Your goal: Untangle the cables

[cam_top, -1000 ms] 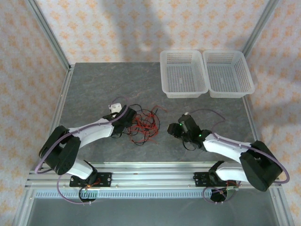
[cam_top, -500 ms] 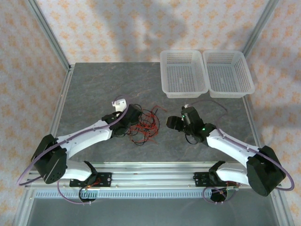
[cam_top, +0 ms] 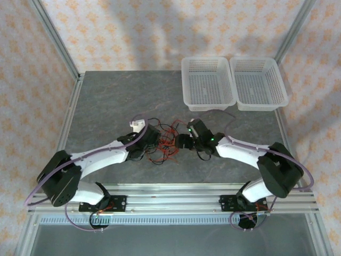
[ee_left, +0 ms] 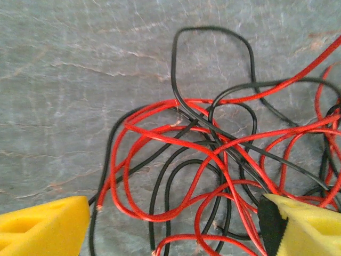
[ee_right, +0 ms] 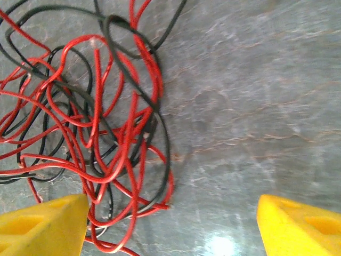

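Note:
The cables (cam_top: 166, 142) are a small clump of thin red and black wires tangled on the grey table, between the two grippers. My left gripper (cam_top: 152, 141) is at the clump's left side. In the left wrist view the left gripper (ee_left: 173, 229) is open, and loops of the cables (ee_left: 213, 154) lie on the table between its yellow pads (ee_left: 48, 224). My right gripper (cam_top: 184, 140) is at the clump's right side. The right wrist view shows the right gripper (ee_right: 170, 229) open, with the edge of the cables (ee_right: 128, 133) near its left pad (ee_right: 45, 224) and bare table toward the other pad.
Two white mesh baskets (cam_top: 208, 84) (cam_top: 258, 84) stand side by side at the back right. The grey table (cam_top: 106, 101) is bounded by aluminium rails on the left, right and near edges. Purple cabling runs along both arms.
The right arm has edged a little further left to the clump, and its jaws have widened. The left gripper has edged right over the wires.

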`<state>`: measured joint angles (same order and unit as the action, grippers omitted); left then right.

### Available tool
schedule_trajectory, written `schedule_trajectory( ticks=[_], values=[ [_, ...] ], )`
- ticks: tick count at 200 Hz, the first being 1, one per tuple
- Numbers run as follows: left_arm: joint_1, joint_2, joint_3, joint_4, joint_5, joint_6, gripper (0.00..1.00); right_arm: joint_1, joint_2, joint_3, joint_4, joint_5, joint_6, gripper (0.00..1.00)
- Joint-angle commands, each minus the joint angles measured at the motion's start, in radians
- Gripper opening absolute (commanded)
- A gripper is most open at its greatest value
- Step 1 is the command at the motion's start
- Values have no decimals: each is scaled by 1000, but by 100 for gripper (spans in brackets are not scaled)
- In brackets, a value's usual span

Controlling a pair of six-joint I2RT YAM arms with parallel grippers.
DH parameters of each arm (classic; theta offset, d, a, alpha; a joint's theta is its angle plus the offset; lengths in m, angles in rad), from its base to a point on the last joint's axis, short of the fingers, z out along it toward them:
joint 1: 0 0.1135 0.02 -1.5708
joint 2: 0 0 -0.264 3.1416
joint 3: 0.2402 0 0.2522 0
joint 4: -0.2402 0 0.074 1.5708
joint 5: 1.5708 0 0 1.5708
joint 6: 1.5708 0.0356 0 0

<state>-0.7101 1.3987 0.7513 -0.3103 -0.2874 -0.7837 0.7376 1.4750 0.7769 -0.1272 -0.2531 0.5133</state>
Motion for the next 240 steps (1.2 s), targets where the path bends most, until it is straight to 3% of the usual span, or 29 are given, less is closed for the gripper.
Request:
schedule_trajectory(
  ticks=[1,44,65,79,114,126,193,240],
  values=[
    [-3,78,-8,75,12,26,85,33,50,54,15,59,42,82],
    [8,204,16,86,-66,-2,86,66,182,82,28,148,99,80],
    [25,248,4,94,-86,-18,86,66,232,79,44,187,119,73],
    [40,258,-22,106,-96,-29,86,66,245,73,39,216,131,61],
    [91,215,-134,108,-107,-70,86,66,156,-22,21,291,191,16],
    [105,176,-168,91,-110,-86,86,66,105,-69,25,297,216,9],
    [114,-99,-195,-53,-106,-103,87,71,-120,-232,11,292,287,4],
    [113,-230,-110,-86,-42,-31,87,72,-169,-147,-77,248,182,26]
  ],
)
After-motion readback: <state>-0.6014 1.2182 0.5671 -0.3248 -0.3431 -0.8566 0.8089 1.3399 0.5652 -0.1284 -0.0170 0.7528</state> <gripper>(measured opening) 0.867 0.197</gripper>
